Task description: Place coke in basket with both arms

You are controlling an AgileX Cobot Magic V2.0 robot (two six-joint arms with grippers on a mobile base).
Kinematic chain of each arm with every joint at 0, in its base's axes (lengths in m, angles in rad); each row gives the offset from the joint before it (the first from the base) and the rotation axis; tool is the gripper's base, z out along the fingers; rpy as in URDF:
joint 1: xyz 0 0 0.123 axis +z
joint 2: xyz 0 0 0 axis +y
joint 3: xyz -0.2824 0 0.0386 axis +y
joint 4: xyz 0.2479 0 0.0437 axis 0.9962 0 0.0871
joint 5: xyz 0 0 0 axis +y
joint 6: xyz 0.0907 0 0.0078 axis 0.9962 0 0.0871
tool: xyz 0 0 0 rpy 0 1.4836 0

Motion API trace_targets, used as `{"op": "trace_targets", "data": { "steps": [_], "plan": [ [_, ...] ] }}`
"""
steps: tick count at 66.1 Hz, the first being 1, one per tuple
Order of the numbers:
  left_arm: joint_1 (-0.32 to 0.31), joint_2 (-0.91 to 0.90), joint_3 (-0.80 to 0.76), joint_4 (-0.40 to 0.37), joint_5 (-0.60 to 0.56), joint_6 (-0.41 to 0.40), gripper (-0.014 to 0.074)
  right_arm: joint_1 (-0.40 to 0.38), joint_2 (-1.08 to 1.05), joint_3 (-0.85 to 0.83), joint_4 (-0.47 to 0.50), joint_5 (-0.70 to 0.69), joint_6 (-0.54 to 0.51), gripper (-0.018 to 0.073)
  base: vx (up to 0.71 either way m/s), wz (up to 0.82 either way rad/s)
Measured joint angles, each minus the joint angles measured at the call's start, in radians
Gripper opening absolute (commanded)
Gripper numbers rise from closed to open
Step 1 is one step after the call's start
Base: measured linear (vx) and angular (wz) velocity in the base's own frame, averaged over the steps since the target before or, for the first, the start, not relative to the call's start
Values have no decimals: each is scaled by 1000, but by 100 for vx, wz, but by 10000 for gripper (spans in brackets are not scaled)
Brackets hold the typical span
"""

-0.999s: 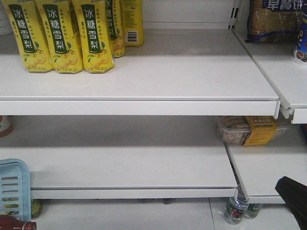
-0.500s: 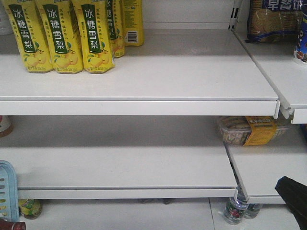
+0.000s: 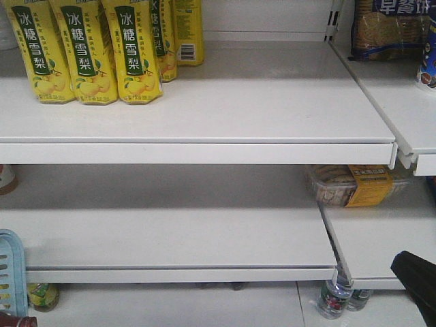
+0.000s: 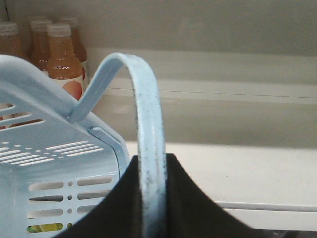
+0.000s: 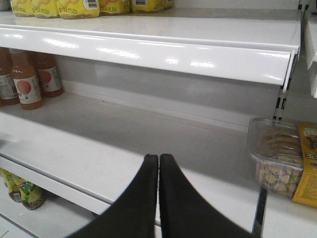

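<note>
Coke (image 3: 15,320): only a dark red sliver is seen at the bottom left corner of the front view, just under the basket (image 3: 11,272); no script can be read on it.

Basket: pale blue plastic, slotted side, rounded rim. In the front view it is cut off by the left edge, in front of the lower shelf (image 3: 170,238).

Left wrist view: the basket's blue handle (image 4: 148,148) is seen close up, arched and speckled with dark marks, held between the black fingers of the left gripper (image 4: 151,198), which are clamped on it. This grip is not visible from the front.

Right wrist view: the right gripper (image 5: 159,163) is seen with its two black fingers pressed together, nothing between them, in front of the lower shelf. In the front view only a black corner is seen at lower right.

Labels: yellow cartons (image 3: 88,51) on the upper shelf (image 3: 204,116) are printed "冰糖雪梨". Orange drink bottles (image 5: 27,82) and a clear snack box (image 5: 277,156) with a yellow label are noted; their print is too small to read.
</note>
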Motion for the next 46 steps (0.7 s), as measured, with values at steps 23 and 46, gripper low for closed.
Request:
{"op": "trace_targets", "data": {
  "steps": [23,46],
  "plan": [
    [0,0,0,0,0,0,-6,0,0,0,0,0,0,-10,0,0],
    [0,0,0,0,0,0,-6,0,0,0,0,0,0,-10,0,0]
  ]
}}
